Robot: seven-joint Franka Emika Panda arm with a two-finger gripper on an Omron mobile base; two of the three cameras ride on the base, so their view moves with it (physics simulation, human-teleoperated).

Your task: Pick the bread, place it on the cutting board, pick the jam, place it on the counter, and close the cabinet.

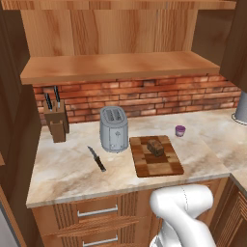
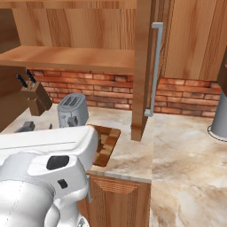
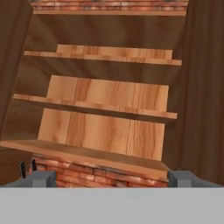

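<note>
Gripper (image 3: 111, 178) spread wide with nothing between its tips, facing the open cabinet (image 3: 105, 94) shelves, bread (image 1: 155, 147) lying on the cutting board (image 1: 155, 163), jam (image 1: 180, 130) on the bench (image 1: 67, 169) near the board's far right corner.

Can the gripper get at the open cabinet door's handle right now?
Probably yes: the gripper is open, holds nothing and faces the cabinet shelves, and nothing blocks the door handle.

Both base views behind the arm, overlooking the counter (image 1: 72, 169), hand view facing cabinet (image 3: 105, 96) shelves
</note>
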